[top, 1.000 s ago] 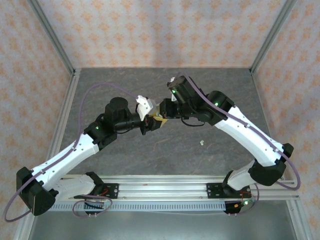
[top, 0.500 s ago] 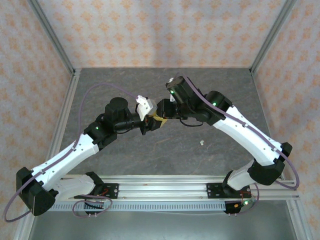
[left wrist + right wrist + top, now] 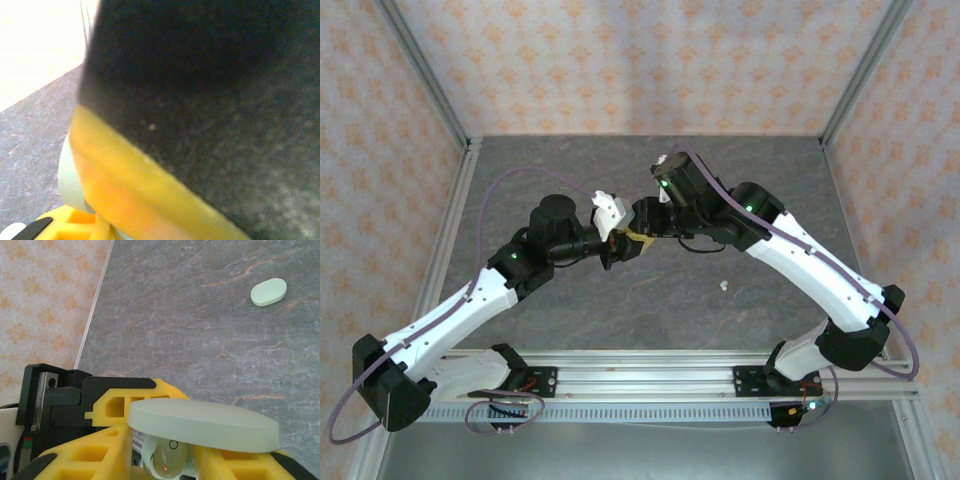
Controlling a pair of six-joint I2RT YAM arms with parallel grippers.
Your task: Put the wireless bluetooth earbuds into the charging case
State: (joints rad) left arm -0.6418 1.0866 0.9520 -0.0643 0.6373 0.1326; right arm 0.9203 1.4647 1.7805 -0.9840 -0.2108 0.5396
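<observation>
Your left wrist view is blurred by a dark-and-yellow block, so you cannot tell how far the left gripper is open. The right gripper has its fingers narrowly either side of the open charging case, with one earbud seated inside. Whether they clamp it is unclear.

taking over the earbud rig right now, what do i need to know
Grippers: the right gripper looks part open by the open case at mid-table, with the lid up. The left gripper is pressed close to the same case; I cannot tell whether it is open or shut.
Done: one seated bud is in the case, showing a red light.
Elsewhere: a loose bud lies on the table on the right arm's side. A second case lies shut on the table.
Left: seat the loose bud; the second case likely comes after.
</observation>
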